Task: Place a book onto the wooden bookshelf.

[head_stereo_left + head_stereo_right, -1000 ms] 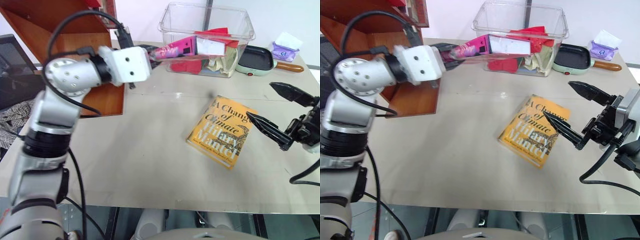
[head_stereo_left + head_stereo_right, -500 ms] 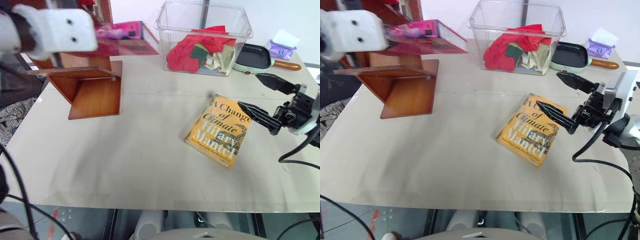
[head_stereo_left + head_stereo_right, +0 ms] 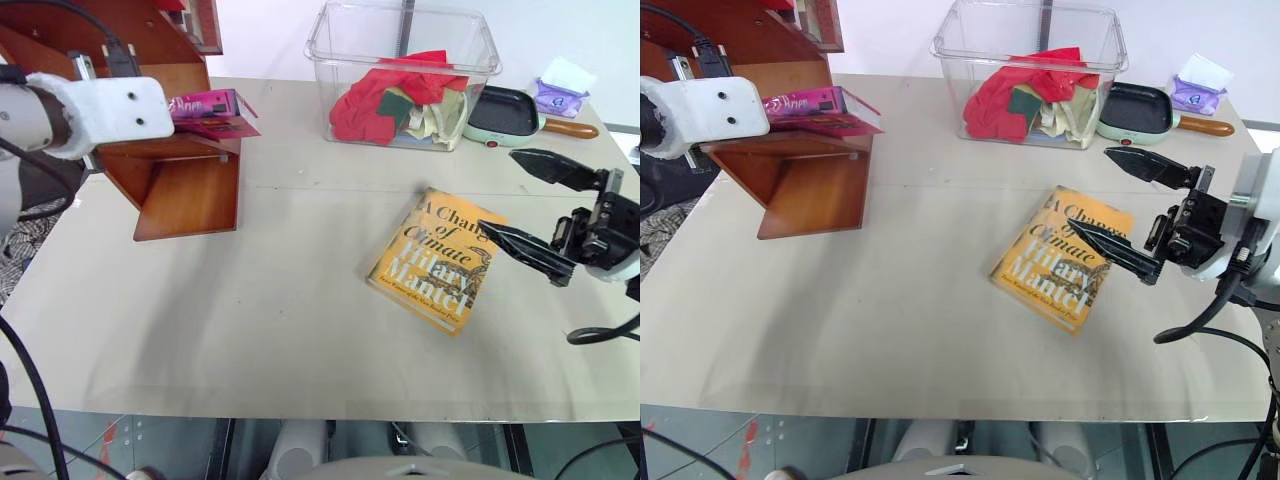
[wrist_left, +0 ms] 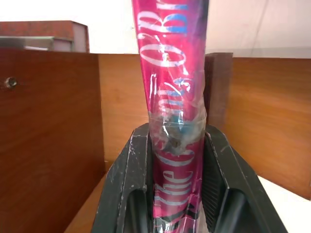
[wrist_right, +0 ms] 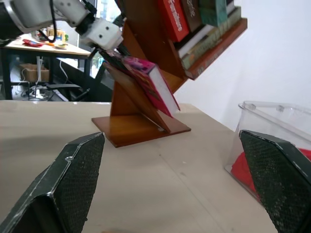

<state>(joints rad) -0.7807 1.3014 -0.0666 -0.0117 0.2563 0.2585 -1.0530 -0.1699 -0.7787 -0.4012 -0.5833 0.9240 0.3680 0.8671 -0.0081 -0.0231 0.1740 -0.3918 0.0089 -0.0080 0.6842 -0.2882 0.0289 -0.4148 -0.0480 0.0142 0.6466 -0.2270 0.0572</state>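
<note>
My head cameras cut off the top of the wooden bookshelf [image 3: 175,150], and my left arm hides part of it. The left pincer [image 4: 177,194] is clenched on the book [image 3: 205,108], which now rests on a slanted board there; a second ago it hung over the worktop [image 3: 260,300]. The right pincer [image 3: 535,210] gapes empty beside the yellow book [image 3: 435,260].
</note>
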